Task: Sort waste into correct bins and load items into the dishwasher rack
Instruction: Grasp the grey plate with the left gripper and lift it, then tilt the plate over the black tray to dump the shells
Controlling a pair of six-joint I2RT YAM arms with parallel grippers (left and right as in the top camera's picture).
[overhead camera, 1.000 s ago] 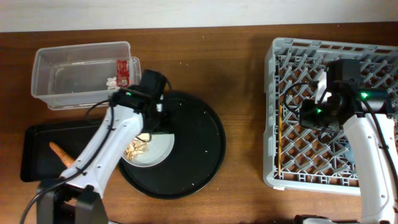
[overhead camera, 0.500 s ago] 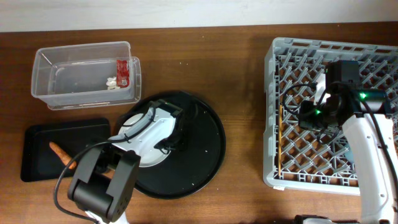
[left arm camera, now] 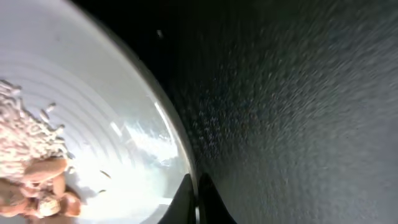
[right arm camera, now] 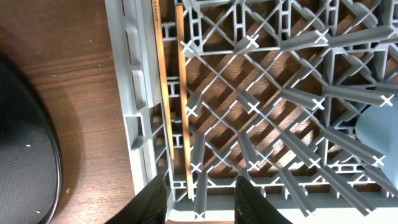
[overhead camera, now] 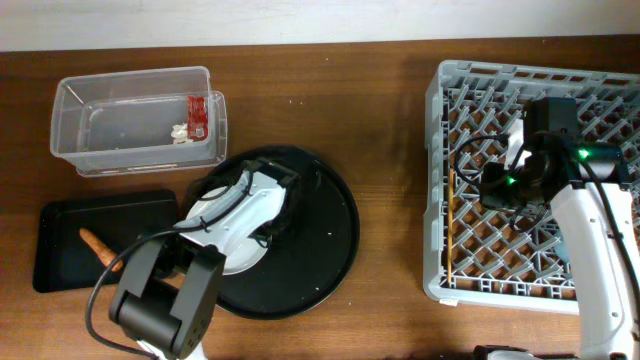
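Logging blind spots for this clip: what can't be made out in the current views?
Overhead: the left arm covers most of the white round dish and the left claw.
Left wrist: blurred; claw tips visible at the bottom edge, closed on the white dish's rim; beige food scraps cut by the left edge.
Small light-blue cup: cut by the right wrist frame edge, mostly under the right arm overhead.

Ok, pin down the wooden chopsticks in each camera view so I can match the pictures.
Overhead: the chopsticks lie lengthwise just inside the left wall of the dishwasher rack.
Left wrist: not in it.
Right wrist: the chopsticks run down the picture left of centre, beside the rack's grey wall.
Shared landmark: the round black tray, centre overhead, right side in the left wrist, lower left corner in the right wrist.
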